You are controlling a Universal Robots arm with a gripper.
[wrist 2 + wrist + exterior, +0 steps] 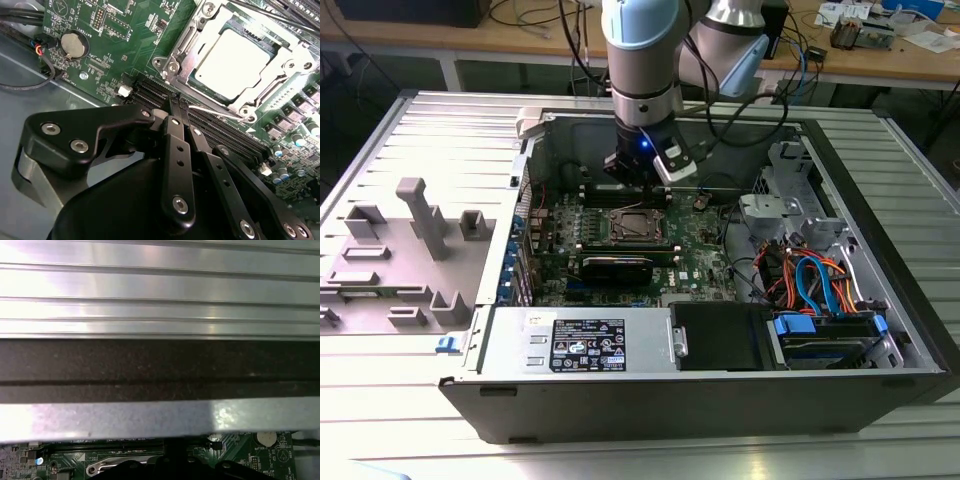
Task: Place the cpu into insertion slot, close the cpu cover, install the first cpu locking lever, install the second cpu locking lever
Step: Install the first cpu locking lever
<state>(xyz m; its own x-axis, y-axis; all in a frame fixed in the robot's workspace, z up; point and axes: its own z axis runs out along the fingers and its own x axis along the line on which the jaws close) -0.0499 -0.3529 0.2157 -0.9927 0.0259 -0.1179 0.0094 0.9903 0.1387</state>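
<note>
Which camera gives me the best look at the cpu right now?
The second wrist view: the cpu lies close up, its pale metal top showing inside the cover frame. In the exterior view the cpu is just a small square on the motherboard, below the end effector.

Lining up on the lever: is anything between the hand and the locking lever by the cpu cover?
Nothing visible. In the second wrist view the hand's closed tips sit right at the end of the locking lever, which runs along the cpu cover's edge.
</note>
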